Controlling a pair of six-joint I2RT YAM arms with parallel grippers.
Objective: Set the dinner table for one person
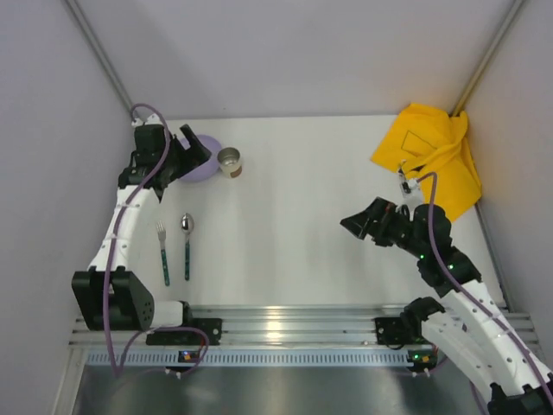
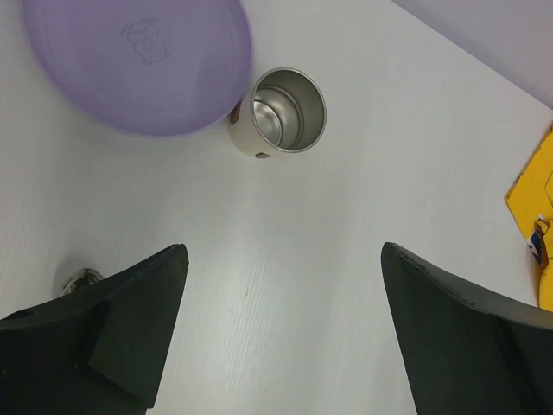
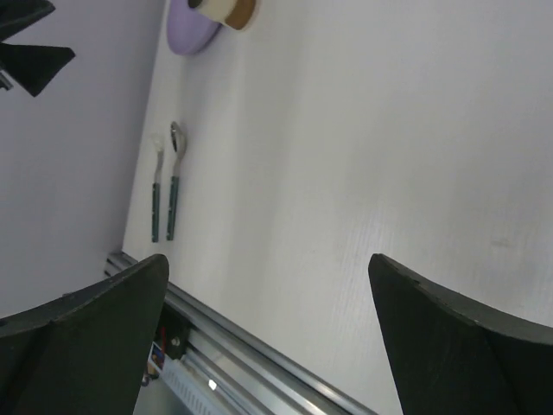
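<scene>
Plain white and matte, the dinner table (image 1: pixel 302 199) fills the space between pale walls, and every item sits toward its edges while the middle is bare. At the left gripper (image 2: pixel 283 251) the dark fingers (image 2: pixel 130 328) stand spread wide with only bare tabletop between them, holding nothing. They hang just short of a metal cup (image 2: pixel 285 108), which stands upright with its mouth up. The cup is just beside the rim of a purple plate (image 2: pixel 130 60) in the far left corner; whether the two touch I cannot tell. That stance suggests the left arm is lining up on the cup or the plate as its first pick. The right gripper (image 3: pixel 268 264) is likewise splayed and empty, raised over the right half of the table and turned toward the left side, seemingly waiting. Farther out, a fork (image 1: pixel 162 255) and a spoon (image 1: pixel 187 242) lie parallel and just apart near the left edge, handles toward the arm bases, well apart from the plate. A crumpled yellow cloth (image 1: pixel 432 156) is bunched in the far right corner. Judging by this scatter, no place setting has been assembled yet.
</scene>
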